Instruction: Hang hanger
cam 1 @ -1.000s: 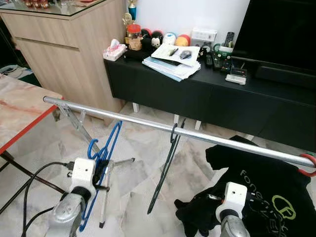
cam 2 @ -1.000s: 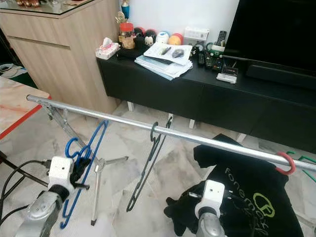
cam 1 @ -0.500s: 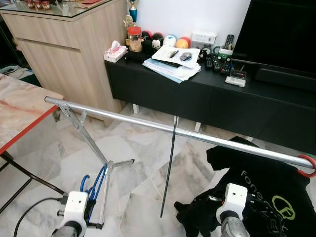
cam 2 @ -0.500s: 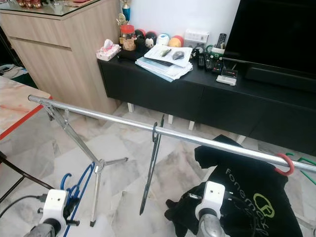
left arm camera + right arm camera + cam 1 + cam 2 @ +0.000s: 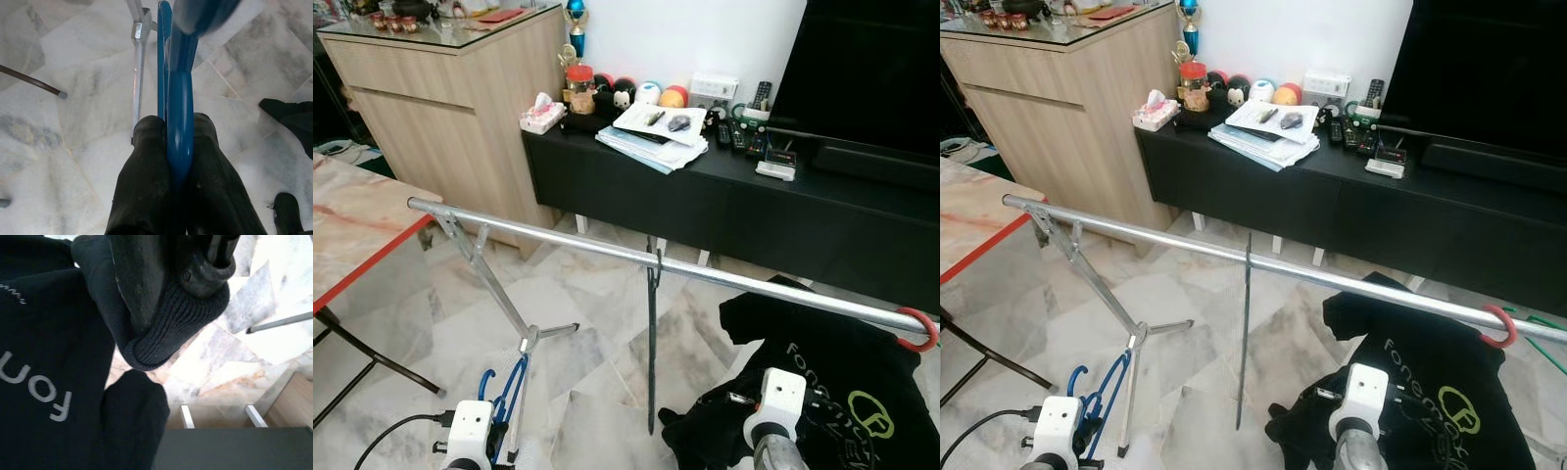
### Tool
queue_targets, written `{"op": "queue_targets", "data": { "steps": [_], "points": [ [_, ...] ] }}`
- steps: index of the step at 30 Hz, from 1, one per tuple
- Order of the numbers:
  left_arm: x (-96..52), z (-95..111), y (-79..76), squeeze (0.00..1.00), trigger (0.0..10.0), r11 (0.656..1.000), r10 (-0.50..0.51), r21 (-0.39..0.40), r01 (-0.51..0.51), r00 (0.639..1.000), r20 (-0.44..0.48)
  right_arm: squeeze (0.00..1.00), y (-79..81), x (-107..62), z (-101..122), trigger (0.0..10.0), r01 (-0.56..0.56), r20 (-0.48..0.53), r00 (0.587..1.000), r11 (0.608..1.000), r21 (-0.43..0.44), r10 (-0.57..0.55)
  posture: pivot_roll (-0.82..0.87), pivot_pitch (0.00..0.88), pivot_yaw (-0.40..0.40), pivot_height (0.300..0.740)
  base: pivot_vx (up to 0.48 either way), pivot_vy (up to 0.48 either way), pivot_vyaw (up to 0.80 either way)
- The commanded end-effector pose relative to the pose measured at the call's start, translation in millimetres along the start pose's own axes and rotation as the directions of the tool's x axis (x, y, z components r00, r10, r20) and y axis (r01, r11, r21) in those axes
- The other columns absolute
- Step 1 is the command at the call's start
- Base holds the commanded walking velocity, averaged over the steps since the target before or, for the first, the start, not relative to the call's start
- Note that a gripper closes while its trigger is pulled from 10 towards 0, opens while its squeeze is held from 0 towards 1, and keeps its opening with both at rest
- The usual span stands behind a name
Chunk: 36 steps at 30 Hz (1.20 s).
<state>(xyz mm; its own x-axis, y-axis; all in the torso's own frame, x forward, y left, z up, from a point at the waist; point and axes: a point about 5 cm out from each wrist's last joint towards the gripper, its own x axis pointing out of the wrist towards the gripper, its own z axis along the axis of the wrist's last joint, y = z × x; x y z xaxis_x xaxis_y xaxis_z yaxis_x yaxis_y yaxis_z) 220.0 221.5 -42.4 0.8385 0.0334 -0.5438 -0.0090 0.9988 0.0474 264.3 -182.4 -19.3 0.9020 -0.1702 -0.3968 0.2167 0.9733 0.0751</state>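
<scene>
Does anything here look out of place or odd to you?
The black garment hangs unevenly below the rail, bunched toward the right gripper, which is pinching its ribbed cuff. The blue hanger, clamped in the left gripper, is low near the floor.

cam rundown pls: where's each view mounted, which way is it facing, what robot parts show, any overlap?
Left and right eye: head, looking forward and down at the rail; both wrists at bottom edge.
Left wrist: along the left gripper, shut on the blue hanger, facing floor.
Right wrist: along the right gripper, holding the black sweater.
Shared: the sweater.
</scene>
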Motion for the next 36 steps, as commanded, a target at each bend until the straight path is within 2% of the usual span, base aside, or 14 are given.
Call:
{"op": "queue_targets", "data": {
  "steps": [1,9,13,36],
  "points": [
    [-0.9,-0.6,6.0,0.0,10.0,1.0,0.025,-0.005,-0.025,1.0,0.002,0.0,3.0,0.5,1.3,10.0,-0.01,0.006,1.0,1.0,0.006,0.01,-0.04,0.076,0.01,0.74,0.0,0.33,-0.8],
    [0.5,1.5,5.6,0.0,10.0,1.0,0.027,-0.007,-0.027,1.0,0.009,0.0,4.6,0.9,2.0,10.0,-0.012,0.005,1.0,1.0,0.004,0.012,-0.04,0.093,0.012,0.74,0.0,0.321,-0.8],
    [0.9,2.1,5.9,0.0,10.0,1.0,0.027,-0.001,-0.027,1.0,0.011,0.0,5.2,0.9,2.1,10.0,-0.01,0.007,1.0,1.0,0.009,0.01,-0.04,0.097,0.014,0.74,0.0,0.0,-0.8],
    [2.1,5.4,7.4,0.0,10.0,1.0,0.02,-0.008,-0.02,0.999,0.033,0.0,8.5,0.2,1.9,10.0,-0.007,0.015,1.0,1.0,0.017,0.007,-0.03,0.107,0.025,0.74,0.0,0.0,0.0]
  ]
}}
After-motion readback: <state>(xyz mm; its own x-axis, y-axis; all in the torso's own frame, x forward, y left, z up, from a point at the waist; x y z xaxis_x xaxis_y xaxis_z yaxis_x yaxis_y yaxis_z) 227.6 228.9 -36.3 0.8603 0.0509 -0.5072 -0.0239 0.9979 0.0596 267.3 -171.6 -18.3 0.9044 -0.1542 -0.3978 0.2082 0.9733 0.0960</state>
